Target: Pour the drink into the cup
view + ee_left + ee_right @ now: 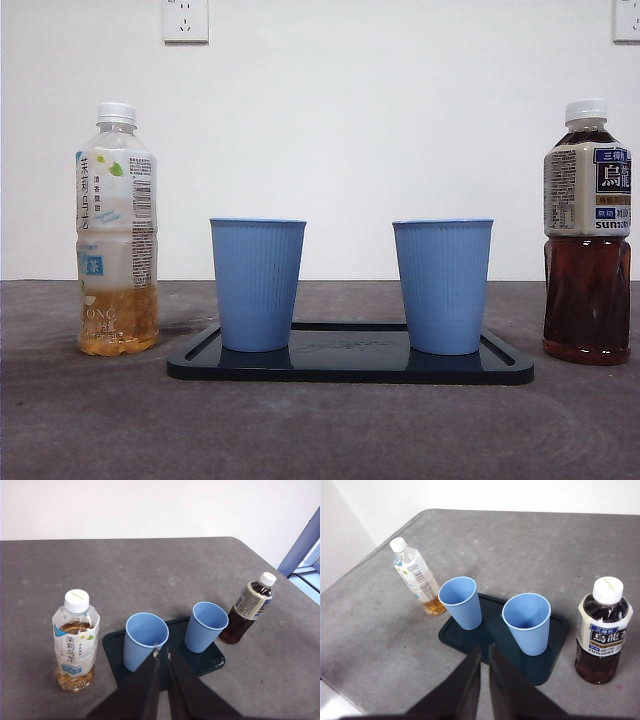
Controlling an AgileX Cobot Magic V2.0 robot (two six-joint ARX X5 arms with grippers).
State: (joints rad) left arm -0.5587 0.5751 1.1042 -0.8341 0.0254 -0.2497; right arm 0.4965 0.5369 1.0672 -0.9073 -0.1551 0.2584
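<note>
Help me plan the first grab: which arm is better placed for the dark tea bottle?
Right, probably. The right gripper has the dark tea bottle close beside it, while the left gripper sits nearer the jasmine tea bottle, with both blue cups between it and the dark one.

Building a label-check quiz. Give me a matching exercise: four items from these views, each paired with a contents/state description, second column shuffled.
1. pale tea bottle
2. dark tea bottle
3. blue cups
4. tray

A. holds both cups
B. mostly full, brown liquid, capped
C. low amber liquid, capped
D. upright, empty

Pairs: 1-C, 2-B, 3-D, 4-A
</note>
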